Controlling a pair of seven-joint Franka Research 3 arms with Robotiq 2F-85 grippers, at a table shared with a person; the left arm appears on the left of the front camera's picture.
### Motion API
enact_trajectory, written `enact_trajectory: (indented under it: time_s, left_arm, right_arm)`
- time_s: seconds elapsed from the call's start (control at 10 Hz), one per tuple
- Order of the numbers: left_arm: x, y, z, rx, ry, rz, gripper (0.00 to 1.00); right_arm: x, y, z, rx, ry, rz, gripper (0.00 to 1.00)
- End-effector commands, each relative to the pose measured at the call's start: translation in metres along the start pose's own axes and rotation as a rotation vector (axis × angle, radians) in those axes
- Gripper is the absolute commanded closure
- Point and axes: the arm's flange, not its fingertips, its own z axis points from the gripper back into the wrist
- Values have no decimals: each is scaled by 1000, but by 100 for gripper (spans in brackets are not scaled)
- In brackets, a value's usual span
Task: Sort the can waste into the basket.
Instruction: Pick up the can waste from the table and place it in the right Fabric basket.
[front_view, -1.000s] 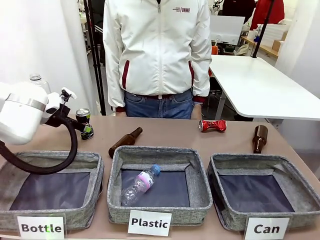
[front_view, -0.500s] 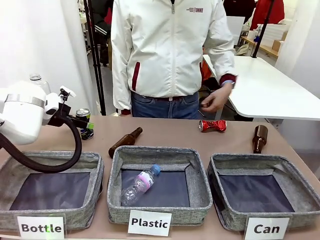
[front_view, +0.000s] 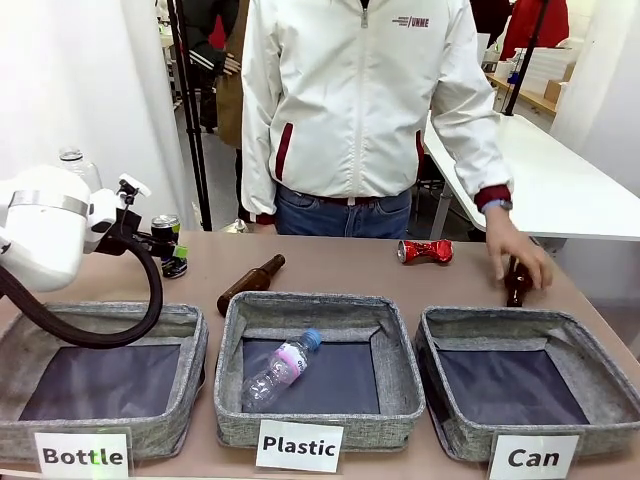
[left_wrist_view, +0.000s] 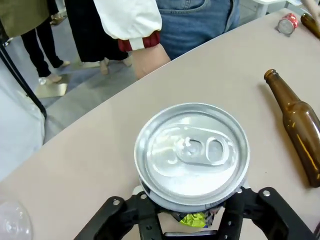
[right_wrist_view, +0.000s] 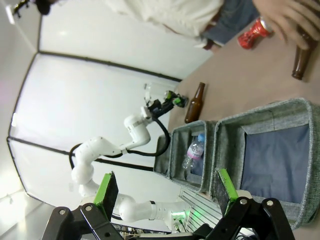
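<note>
My left gripper (front_view: 172, 251) is shut on a dark can (front_view: 165, 231) at the table's far left. In the left wrist view the can's silver top (left_wrist_view: 192, 152) sits upright between the jaws of that gripper (left_wrist_view: 192, 216). A crushed red can (front_view: 425, 251) lies on the table at the far right middle, also seen as the red can (left_wrist_view: 288, 24) and the red can (right_wrist_view: 252, 33). The grey "Can" basket (front_view: 497, 316) stands at front right with nothing in it, and its rim (right_wrist_view: 260, 116) lies below my open right gripper (right_wrist_view: 165, 192).
A person stands at the far side with a hand (front_view: 520, 255) on a brown bottle (front_view: 517, 288) behind the Can basket. Another brown bottle (front_view: 250, 284) lies behind the "Plastic" basket (front_view: 315, 305), which holds a clear bottle (front_view: 281, 368). The "Bottle" basket (front_view: 110, 318) is at front left.
My left gripper has shut on the dark can. The person has stepped to the right and lowered a hand onto the right brown bottle.
</note>
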Motion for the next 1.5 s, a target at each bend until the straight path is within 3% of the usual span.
enact_trajectory:
  time_s: [0.0, 0.1, 0.2, 0.5, 0.9, 1.1, 1.3, 1.4]
  left_arm:
    - [-3, 2, -1, 2, -36, -15, 100]
    - [-2, 1, 0, -13, -36, 1, 95]
    - [-2, 0, 2, -15, -44, -7, 100]
    - [1, -14, 26, -76, -66, -14, 100]
    - [-3, -82, 166, -452, 28, -123, 100]
    - [-22, -107, 237, -573, 140, -212, 100]
    - [-41, -121, 295, -672, 152, -371, 100]
    - [-44, -122, 310, -696, 59, -393, 100]
  right_arm:
    - [5, 1, 0, 23, -16, 28, 0]
    - [5, 1, 0, 23, -16, 28, 0]
    - [5, 1, 0, 23, -16, 28, 0]
    - [5, 1, 0, 23, -16, 28, 0]
    - [5, 1, 0, 23, -16, 28, 0]
    - [5, 1, 0, 23, -16, 28, 0]
    - [5, 1, 0, 23, -16, 28, 0]
    - [5, 1, 0, 23, -16, 28, 0]
